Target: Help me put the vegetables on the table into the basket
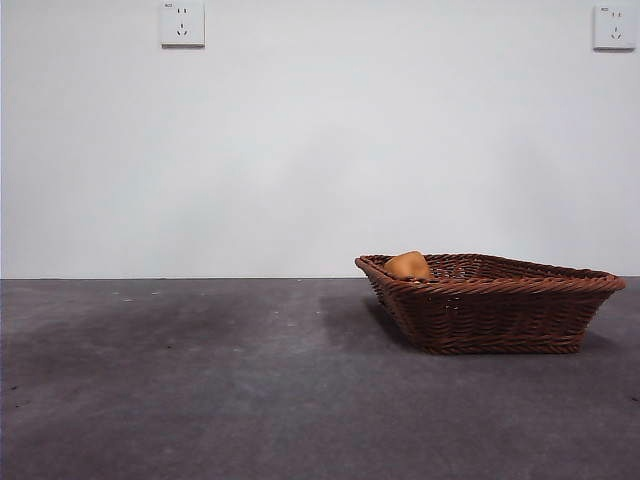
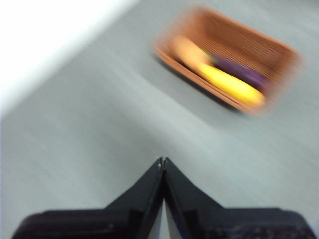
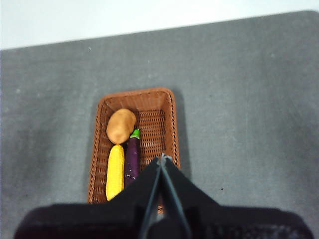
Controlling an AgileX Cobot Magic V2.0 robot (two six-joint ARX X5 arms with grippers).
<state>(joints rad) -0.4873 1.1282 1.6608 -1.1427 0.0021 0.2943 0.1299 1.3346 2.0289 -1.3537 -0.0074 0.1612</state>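
The brown wicker basket (image 1: 490,315) stands on the dark grey table (image 1: 200,380) at the right. Inside it lie three vegetables: an orange-brown potato (image 3: 121,125), a yellow corn cob (image 3: 115,172) and a dark purple eggplant (image 3: 132,158). From the front only the potato (image 1: 408,266) rises above the rim. My right gripper (image 3: 162,158) hangs shut high above the basket (image 3: 132,144), holding nothing. My left gripper (image 2: 162,161) is shut and empty over bare table, well away from the blurred basket (image 2: 227,59).
A white wall with two power sockets (image 1: 182,23) stands behind the table. Neither arm shows in the front view.
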